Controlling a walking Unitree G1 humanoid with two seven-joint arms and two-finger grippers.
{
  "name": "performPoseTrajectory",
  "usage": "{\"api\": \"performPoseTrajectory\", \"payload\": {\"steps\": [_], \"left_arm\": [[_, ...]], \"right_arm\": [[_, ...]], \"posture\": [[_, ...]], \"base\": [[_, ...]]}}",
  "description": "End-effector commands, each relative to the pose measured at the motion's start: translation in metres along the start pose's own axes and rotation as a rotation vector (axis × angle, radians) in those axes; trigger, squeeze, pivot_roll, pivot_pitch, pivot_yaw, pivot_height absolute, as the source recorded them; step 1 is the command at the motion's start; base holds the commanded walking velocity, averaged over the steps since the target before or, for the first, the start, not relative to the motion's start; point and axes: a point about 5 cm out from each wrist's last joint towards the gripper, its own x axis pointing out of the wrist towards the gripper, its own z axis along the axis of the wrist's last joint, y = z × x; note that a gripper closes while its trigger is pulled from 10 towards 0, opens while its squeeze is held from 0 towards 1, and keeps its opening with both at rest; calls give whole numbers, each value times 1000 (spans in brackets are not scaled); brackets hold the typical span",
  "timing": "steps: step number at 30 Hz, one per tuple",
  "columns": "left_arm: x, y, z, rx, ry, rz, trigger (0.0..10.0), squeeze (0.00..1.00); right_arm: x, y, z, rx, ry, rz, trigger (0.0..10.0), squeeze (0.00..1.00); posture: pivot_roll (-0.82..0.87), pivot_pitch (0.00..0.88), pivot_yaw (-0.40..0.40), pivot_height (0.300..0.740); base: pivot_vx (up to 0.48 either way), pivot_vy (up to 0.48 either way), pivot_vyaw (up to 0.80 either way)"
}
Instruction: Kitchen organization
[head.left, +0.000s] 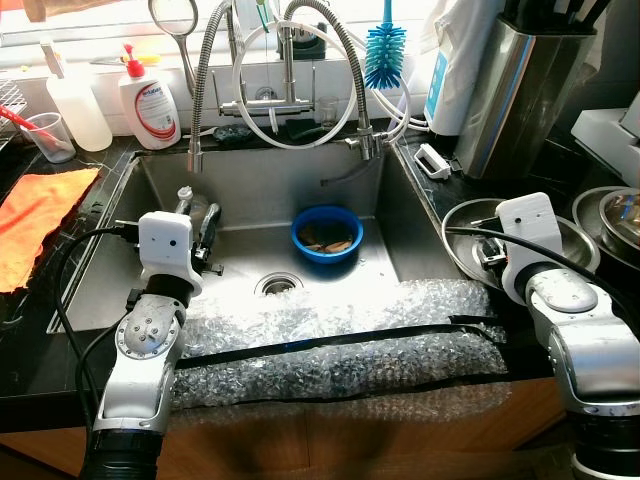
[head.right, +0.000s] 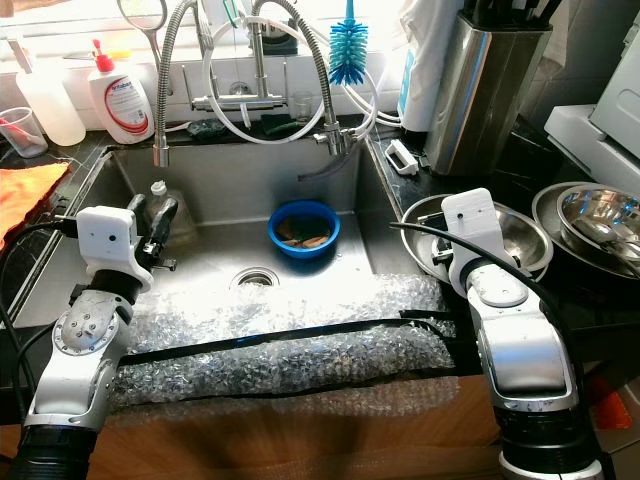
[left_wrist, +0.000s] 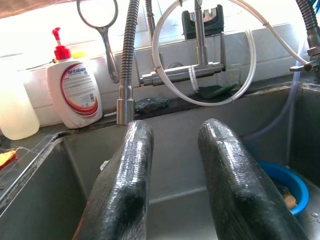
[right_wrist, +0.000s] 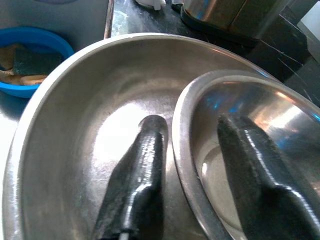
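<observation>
Where steel bowls (right_wrist: 100, 125) nest, right hand (right_wrist: 192, 142) astride

knife block (head.left: 525, 85) cut off at the top edge, blue bowl (head.left: 326, 236) contents — a dark green sponge and tan pieces

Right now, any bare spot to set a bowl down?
Sink floor is free around the drain, between the left gripper and the blue bowl. Right counter is crowded: nested steel bowls under the right gripper, knife block behind.
</observation>
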Motion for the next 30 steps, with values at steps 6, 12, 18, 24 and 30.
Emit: {"api": "performPoseTrajectory", "payload": {"steps": [6,12,18,24,30], "left_arm": [[4,3,3,18,-8,-1,10000,0],[5,4,3,14,-9,5,10000,0],[6,6,5,8,-14,16,10000,0],[7,5,5,0,-17,19,10000,0],[9,5,6,-15,-24,25,10000,0]], "right_arm": [[2,7,7,-8,-37,35,0,0],[3,10,10,12,-69,44,0,0],[3,10,20,28,-134,36,0,0],[0,7,29,41,-197,6,0,0],[-5,-1,48,19,-293,-52,7961,0]], "posture": [[-101,0,26,740],[-97,0,29,740],[-98,0,30,740],[-96,0,31,740],[-98,0,31,740]], "base": [[0,0,0],[0,0,0],[0,0,0],[0,0,0],[0,0,0]]}}
